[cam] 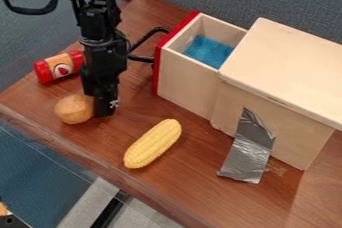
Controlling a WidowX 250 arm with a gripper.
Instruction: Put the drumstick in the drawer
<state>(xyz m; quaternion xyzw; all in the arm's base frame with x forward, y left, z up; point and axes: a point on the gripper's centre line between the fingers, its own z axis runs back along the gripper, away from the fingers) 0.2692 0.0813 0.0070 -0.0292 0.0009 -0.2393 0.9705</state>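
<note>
The gripper (pixel 104 112) hangs low over the brown table (pixel 180 184), out past the red front of the drawer (pixel 157 69). I can't tell from here whether it's open, closed or has hold of anything. Right up against it is the drumstick (pixel 75 108), on the side away from the drawer, its rounded brown part showing; it's outside the drawer, down at table level. I count just one.

A single black handle (pixel 141 58) juts from the drawer's red front and curves out behind the gripper. Farther out from that front, past the arm, one red bottle (pixel 59 67) with an orange label lies on its side. One yellow corn cob (pixel 152 143) rests on the tabletop near the drawer's long pale side, lying at a slant.

The one drawer itself is pulled well out, open at the top, and down inside it there's a piece of blue material (pixel 206 51), the one thing I can make out in there. The drawer's other end runs into a single pale wooden cabinet (pixel 290 67) with a flat top. On the same side of the drawer as the corn, one crinkled strip of silver tape (pixel 248 153) runs down the cabinet's wall and onto the table.
</note>
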